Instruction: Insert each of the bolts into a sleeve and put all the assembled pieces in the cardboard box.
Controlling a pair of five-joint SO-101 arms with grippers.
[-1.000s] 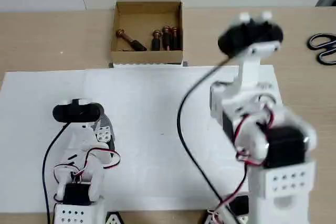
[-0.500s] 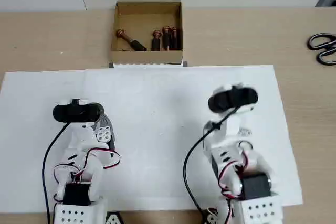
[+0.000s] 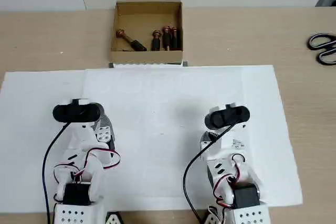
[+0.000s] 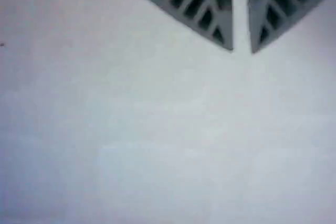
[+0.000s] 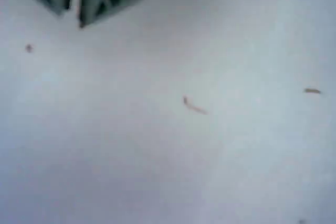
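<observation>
Cardboard box is sitting well ahead of both hands, across the white paper sheet on the tabletop. It is lying forward and to the right of the left arm and forward and to the left of the right arm, and I am judging neither clearly nearer. Inside it I am counting four assembled pieces. One slanted piece is resting with its coppery head toward the far left corner, and three side-by-side pieces are lying with their long axes pointing away from the hands. Every bolt and sleeve I am seeing is lying in that box, so the job is looking done to me. The left hand is hanging just over the paper, clenched to a narrow slit and gripping nothing. The right hand is doing likewise, pinched almost tight on nothing. One pair of scissors is lying far off to the right of the right hand.
</observation>
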